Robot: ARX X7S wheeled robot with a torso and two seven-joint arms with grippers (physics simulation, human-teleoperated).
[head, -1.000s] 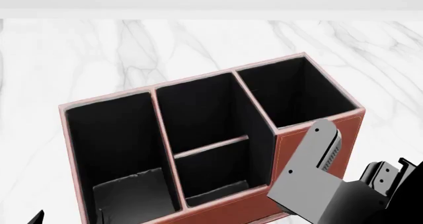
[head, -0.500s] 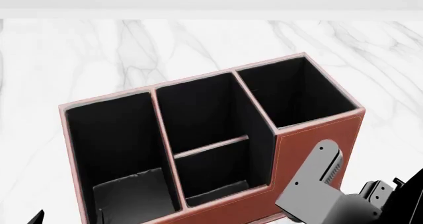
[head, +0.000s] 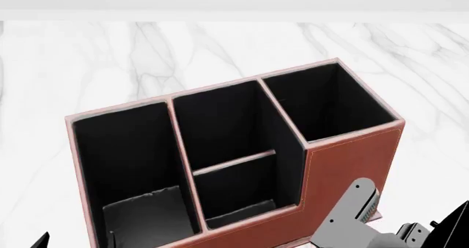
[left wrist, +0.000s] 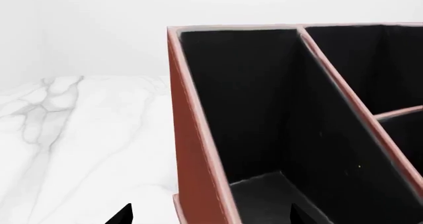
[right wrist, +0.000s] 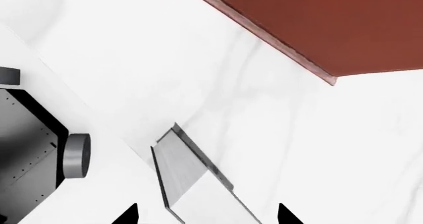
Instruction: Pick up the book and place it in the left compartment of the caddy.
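the reddish-brown leather-look caddy (head: 352, 149)'s wide left compartment (head: 121, 149) seems empty; my left claw (left wrist: 208, 216) is nearer, tips apart, empty

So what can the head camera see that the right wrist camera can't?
Only the head view looks down into the caddy: its four black-lined sections, with only the bare dark floor low in the left compartment. Only the right wrist view shows a grey slab close to its camera. Both show the caddy's reddish-brown outer wall and the white marble table.
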